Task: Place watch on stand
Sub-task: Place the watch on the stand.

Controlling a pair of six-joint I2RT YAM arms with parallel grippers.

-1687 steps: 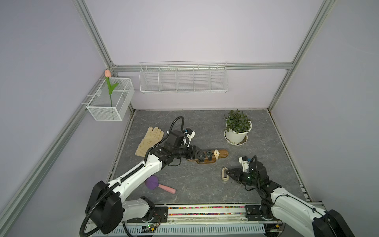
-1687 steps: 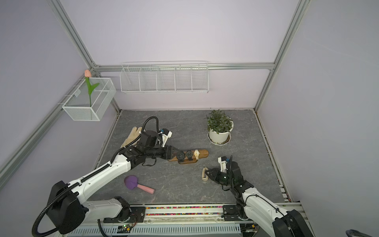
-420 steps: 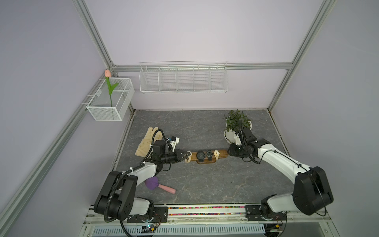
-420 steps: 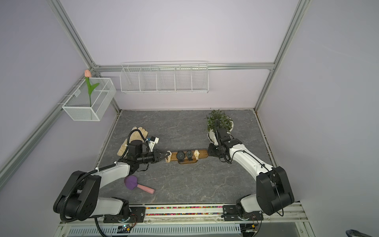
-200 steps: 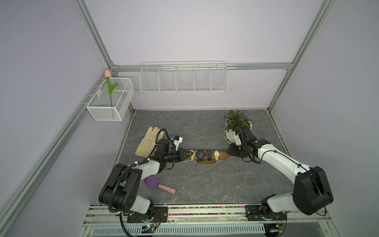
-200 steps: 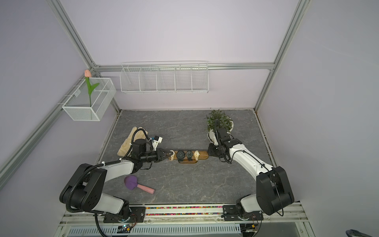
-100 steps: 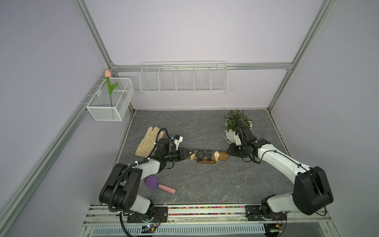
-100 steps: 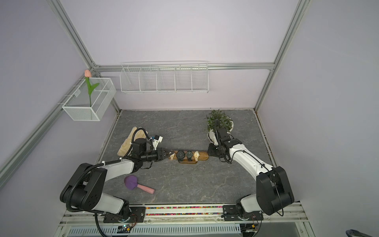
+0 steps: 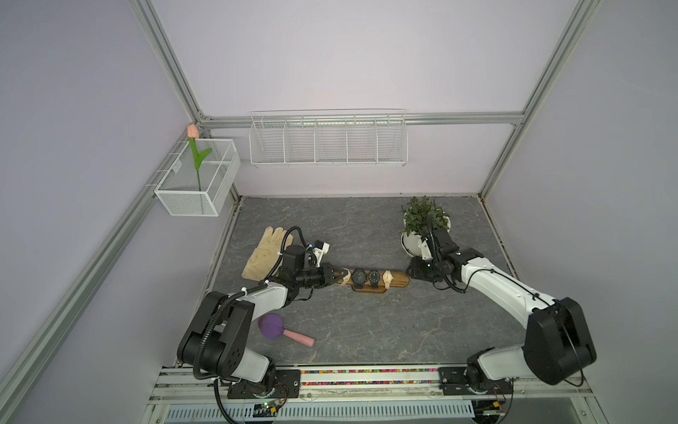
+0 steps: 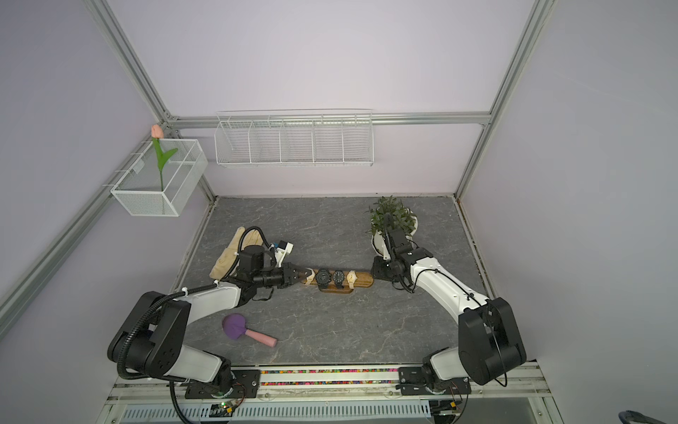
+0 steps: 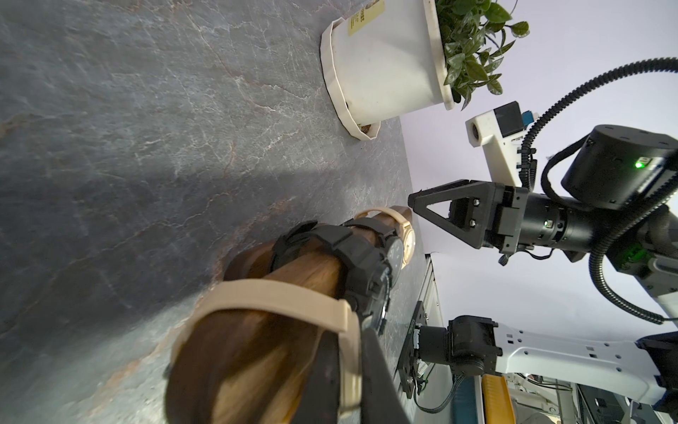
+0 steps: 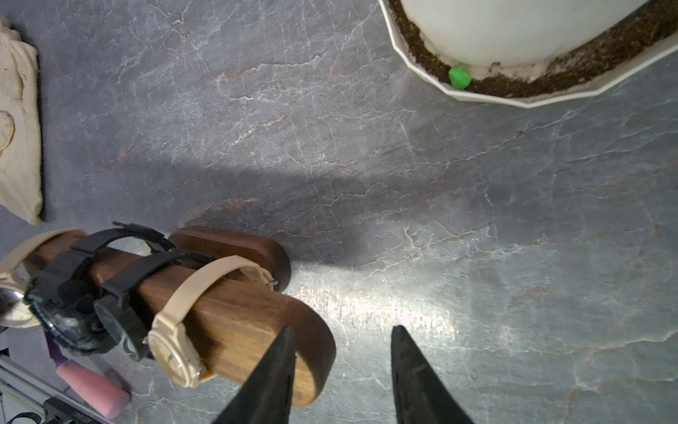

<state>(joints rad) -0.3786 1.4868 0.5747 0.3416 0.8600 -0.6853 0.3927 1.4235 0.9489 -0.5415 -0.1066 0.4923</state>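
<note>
Four watches ring the stand (image 9: 400,280) now, against three some seconds ago: the black watches (image 9: 360,277) in the middle, a right beige watch (image 9: 387,276) beside them, and a left beige watch (image 9: 343,281) just over the bar's left end. Two seconds ago this last one hung just off that end; the left gripper (image 9: 344,276) has pushed it on and still pinches its strap. The right gripper (image 12: 341,330), spread and empty, waits at the right end, one finger at the wood, I think as a brace. So the placing seems almost complete: what remains is to let go and draw back.
</note>
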